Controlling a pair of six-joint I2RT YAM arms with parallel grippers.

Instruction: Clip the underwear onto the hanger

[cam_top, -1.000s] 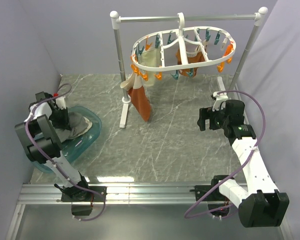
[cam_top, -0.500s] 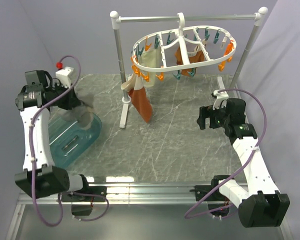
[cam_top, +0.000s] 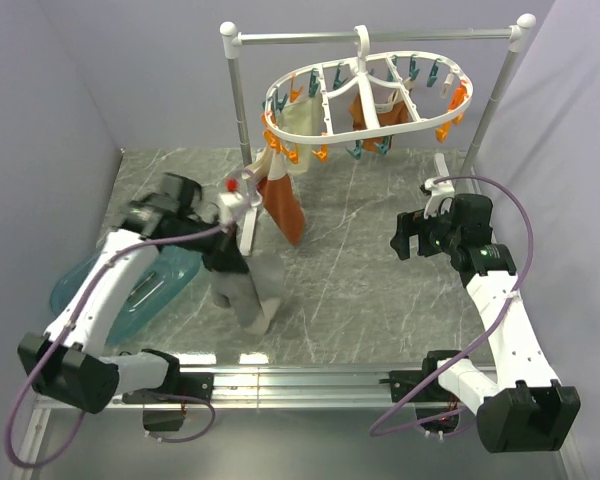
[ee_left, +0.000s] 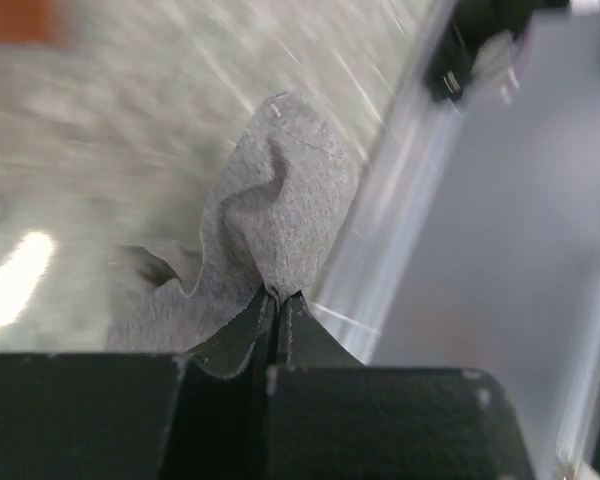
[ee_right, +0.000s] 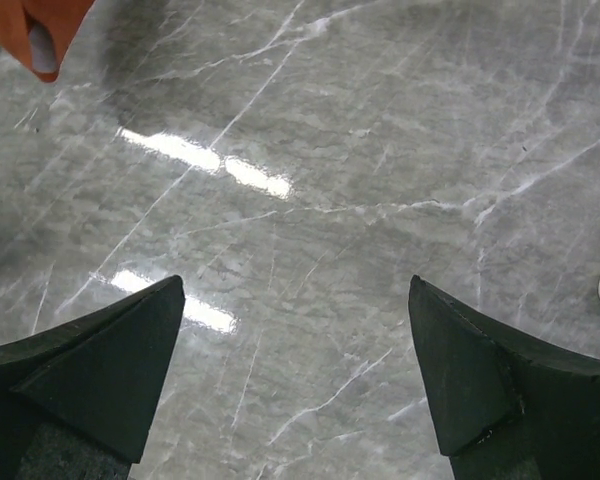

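Observation:
My left gripper (cam_top: 225,262) is shut on the underwear (cam_top: 250,292), a grey and beige cloth that hangs down from the jaws over the table's left middle. In the left wrist view the jaws (ee_left: 277,296) pinch a fold of the grey underwear (ee_left: 280,195). The hanger (cam_top: 365,95), a white oval ring with orange and teal pegs, hangs by its hook from the rail at the back. My right gripper (cam_top: 401,240) is open and empty above the table's right side, below the hanger. The right wrist view shows its gap (ee_right: 295,300) over bare marble.
The silver rail stand (cam_top: 380,37) with white knobs spans the back. A rust-orange garment (cam_top: 285,205) and a cream one (cam_top: 305,115) hang from the hanger. A teal basin (cam_top: 130,290) sits at the left. The orange garment's tip shows in the right wrist view (ee_right: 30,25).
My left arm has lifted the underwear out of the teal basin and swung it right, over the table's left middle. The right arm has not moved.

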